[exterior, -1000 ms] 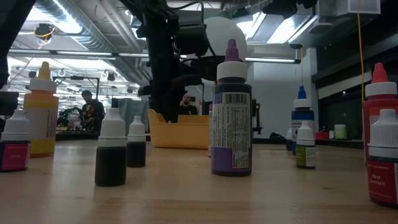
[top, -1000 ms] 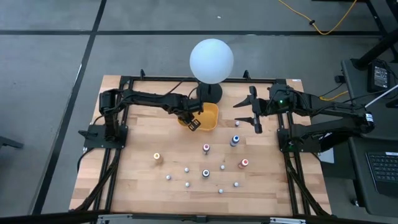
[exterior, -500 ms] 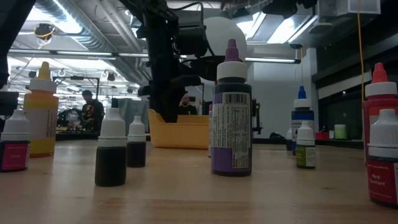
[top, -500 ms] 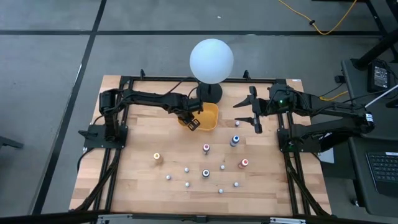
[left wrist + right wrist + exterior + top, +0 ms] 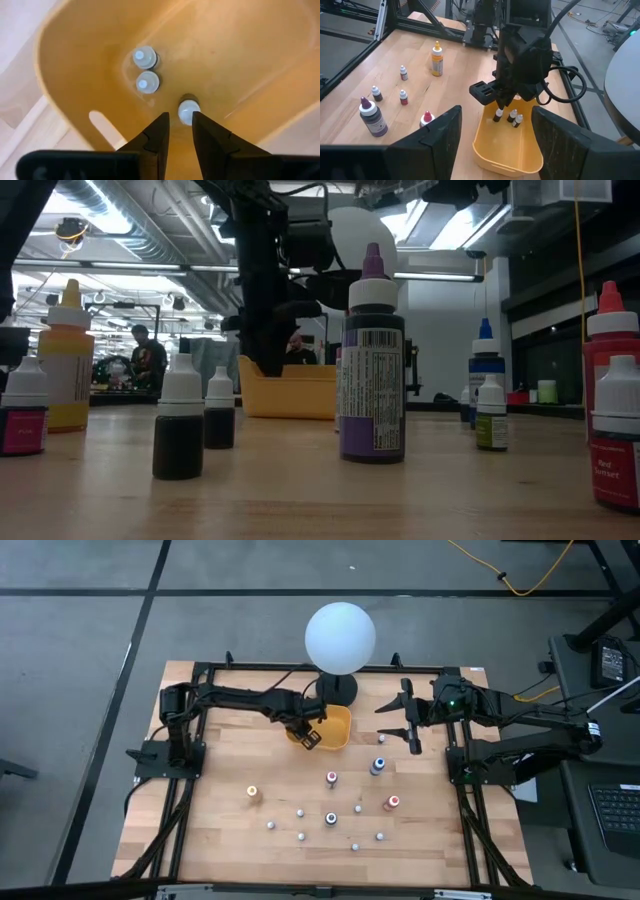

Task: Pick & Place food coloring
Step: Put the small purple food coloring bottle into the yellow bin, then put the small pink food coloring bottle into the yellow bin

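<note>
The food coloring bottles stand scattered on the near half of the table, among them an orange-topped one (image 5: 253,792), a pink one (image 5: 332,778), a blue one (image 5: 378,765), a red one (image 5: 393,802) and a purple one (image 5: 373,360). Three small white-capped bottles stand on the floor of the yellow tray (image 5: 340,730). My left gripper (image 5: 312,740) reaches down into the tray. Its fingers (image 5: 178,117) are narrowly open just above one of these bottles (image 5: 188,111). The other two (image 5: 145,57) (image 5: 148,82) stand beside it. My right gripper (image 5: 400,727) hovers wide open to the right of the tray.
A big white globe (image 5: 340,635) on a black base stands at the table's far edge, right behind the tray. Black frame rails run along the table's sides. Bare wood lies between the tray and the bottles. People show in the room beyond the table (image 5: 150,355).
</note>
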Motion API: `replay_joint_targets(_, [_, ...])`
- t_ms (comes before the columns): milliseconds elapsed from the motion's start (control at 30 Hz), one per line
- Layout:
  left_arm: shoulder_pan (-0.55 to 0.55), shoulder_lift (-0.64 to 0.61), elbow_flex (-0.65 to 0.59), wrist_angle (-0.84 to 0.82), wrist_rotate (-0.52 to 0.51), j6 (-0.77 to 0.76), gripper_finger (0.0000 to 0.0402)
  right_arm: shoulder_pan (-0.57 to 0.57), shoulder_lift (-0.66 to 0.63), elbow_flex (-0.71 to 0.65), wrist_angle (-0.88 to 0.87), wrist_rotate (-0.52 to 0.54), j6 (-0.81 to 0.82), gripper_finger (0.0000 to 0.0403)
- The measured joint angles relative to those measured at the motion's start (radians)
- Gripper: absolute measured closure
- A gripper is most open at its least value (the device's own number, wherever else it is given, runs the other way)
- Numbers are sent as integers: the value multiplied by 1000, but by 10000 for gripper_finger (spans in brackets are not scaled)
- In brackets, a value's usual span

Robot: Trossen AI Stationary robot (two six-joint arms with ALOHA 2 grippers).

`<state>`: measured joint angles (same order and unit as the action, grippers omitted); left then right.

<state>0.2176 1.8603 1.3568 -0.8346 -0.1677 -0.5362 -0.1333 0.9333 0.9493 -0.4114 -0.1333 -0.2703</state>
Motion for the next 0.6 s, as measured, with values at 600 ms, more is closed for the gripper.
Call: replay_joint_targets(600, [-270, -340, 139, -322, -83, -92, 322, 0, 0, 0, 2, 0, 0, 162])
